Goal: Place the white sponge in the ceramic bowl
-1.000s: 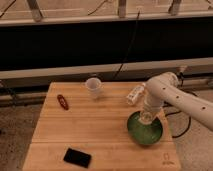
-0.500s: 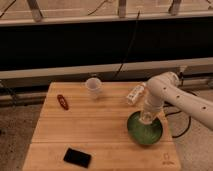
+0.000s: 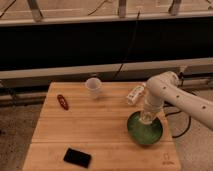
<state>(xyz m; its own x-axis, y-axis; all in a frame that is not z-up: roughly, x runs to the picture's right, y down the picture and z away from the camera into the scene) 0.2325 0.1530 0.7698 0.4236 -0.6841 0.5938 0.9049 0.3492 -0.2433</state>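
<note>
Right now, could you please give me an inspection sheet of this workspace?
Surface: wooden table, in use.
Job's things: green bowl near the table's right edge; sponge not seen on its own, possibly hidden at the gripper.
Clutter: white cup at the back; red object on the left; black slab at the front; white bottle-like item lying behind the bowl.
Grippers: gripper pointing down into the bowl at its back side.
Cables: black cable hanging behind the table; another on the floor to the right.
Surroundings: dark panel behind; speckled floor.
</note>
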